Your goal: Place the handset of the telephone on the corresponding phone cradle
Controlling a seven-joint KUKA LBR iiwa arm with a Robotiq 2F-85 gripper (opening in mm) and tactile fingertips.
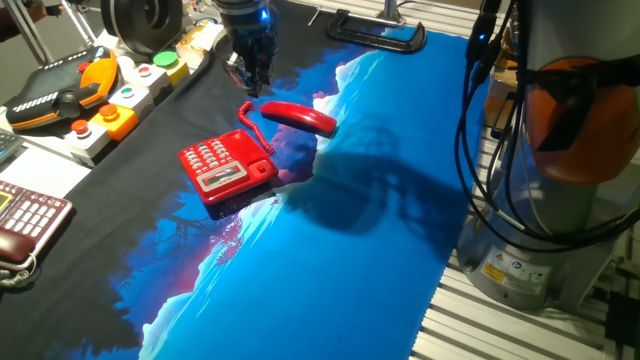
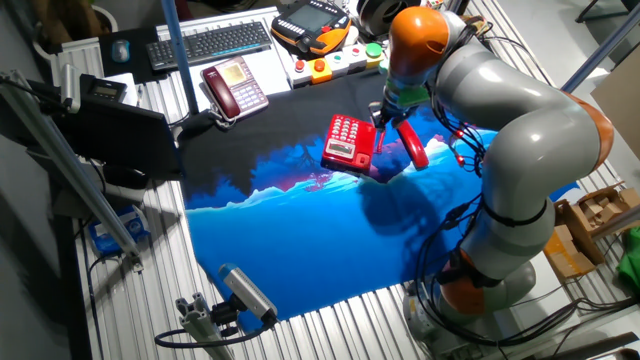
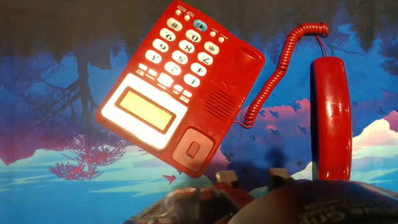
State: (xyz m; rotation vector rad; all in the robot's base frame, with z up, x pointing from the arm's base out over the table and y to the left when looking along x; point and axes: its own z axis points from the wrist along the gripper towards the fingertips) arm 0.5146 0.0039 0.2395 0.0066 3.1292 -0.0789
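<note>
Handset on cloth beside telephone, off its phone cradle.

A dark red phone sits at the upper left. A black keyboard lies above it. A blue picture cloth covers the table.

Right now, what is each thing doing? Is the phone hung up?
handset: off the cradle, lying on the mat beside the phone, cord attached.
telephone: not hung up.
phone cradle: empty.
gripper: above the mat, holding nothing; open, how far and whether moving unclear.
</note>
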